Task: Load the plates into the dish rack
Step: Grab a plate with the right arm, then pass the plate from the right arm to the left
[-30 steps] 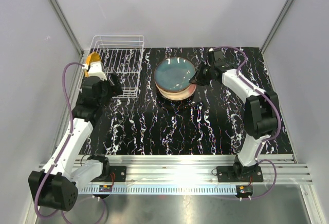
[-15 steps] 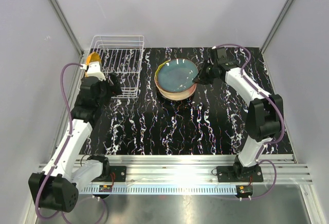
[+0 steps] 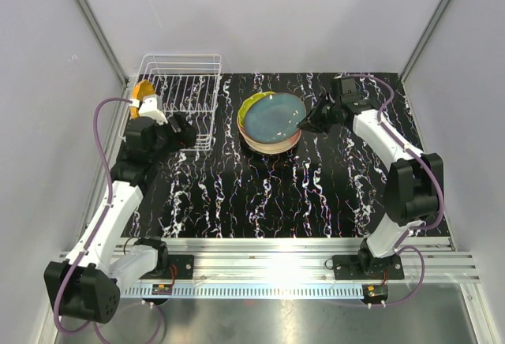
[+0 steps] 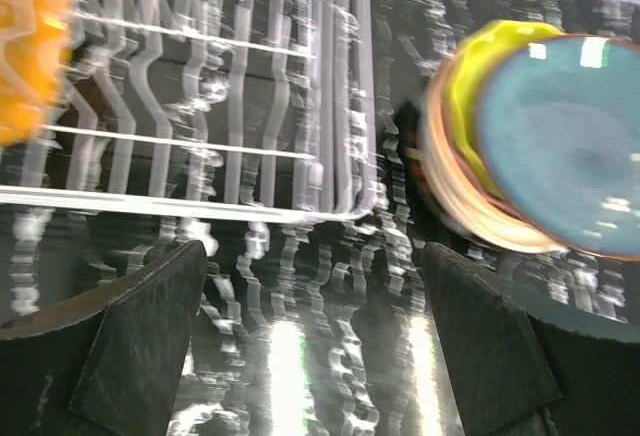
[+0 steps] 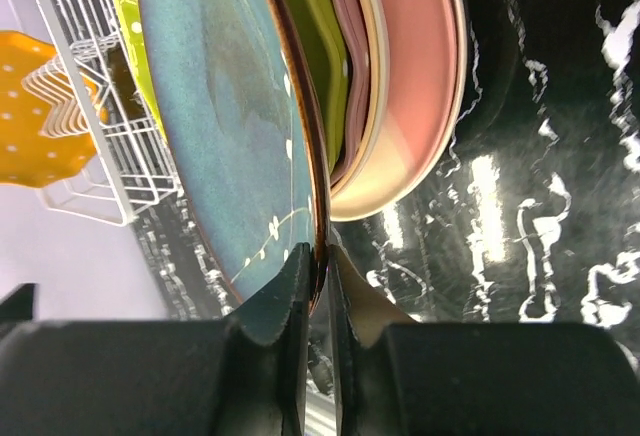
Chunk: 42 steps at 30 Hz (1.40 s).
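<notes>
1. The dish rack, a white wire basket with upright prongs, stands at the far left corner of the black marbled table.
2. An orange plate with white dots stands on edge at the rack's left end.
3. The stack of plates lies near the far edge of the table, just right of the rack.
4. A blue plate tops the stack, sitting off-centre to the right. A yellow-green plate shows at its left rim.
5. The right gripper reaches the stack from the right, its fingers pinched together on the blue plate's rim.
6. In the right wrist view the gripped edge of the blue plate stands apart from the yellow-green plate, with a pink plate further down.
7. The left gripper hangs at the rack's near side, touching nothing. In its blurred wrist view the fingers are spread wide.
</notes>
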### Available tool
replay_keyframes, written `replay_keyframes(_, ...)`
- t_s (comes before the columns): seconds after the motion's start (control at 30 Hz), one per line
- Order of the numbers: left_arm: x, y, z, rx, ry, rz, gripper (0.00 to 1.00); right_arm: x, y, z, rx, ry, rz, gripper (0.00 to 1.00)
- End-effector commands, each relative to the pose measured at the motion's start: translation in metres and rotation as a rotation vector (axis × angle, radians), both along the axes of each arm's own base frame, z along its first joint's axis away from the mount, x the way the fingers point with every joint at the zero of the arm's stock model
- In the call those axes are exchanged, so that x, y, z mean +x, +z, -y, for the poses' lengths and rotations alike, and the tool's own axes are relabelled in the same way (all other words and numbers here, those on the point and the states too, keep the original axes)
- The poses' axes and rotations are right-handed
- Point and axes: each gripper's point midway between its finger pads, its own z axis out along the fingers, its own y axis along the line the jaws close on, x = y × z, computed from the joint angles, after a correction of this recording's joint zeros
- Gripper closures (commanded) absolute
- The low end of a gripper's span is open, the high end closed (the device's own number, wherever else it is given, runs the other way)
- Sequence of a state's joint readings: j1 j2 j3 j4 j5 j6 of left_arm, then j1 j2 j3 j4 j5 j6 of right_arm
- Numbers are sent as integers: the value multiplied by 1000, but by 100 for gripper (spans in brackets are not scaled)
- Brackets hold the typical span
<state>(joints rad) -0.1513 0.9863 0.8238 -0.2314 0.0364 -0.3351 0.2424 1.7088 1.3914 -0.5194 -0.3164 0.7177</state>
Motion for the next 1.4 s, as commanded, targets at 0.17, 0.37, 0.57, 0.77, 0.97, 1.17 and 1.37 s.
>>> replay_keyframes(0.17,-12,44,103,-377,-215,25,11,-6,45,-30,330,-55,24,100)
replay_keyframes(0.37,-12,26,155,-510,-248,-86,10,-12,65,-35,430,-79,33,100)
replay_keyframes(0.57,-7,6,190,-503,-254,-156,10,-17,79,-38,480,-78,35,100)
replay_keyframes(0.77,2,-11,209,-504,-233,-220,11,-21,78,-37,487,-83,37,100)
replay_keyframes(0.97,20,-24,217,-566,-152,-262,11,-27,73,-37,503,-79,26,100)
replay_keyframes(1.17,35,-43,227,-620,-90,-308,14,-27,72,-41,537,-70,16,100)
replay_keyframes(1.37,51,-53,231,-597,-20,-305,18,-33,71,-40,530,-60,22,100)
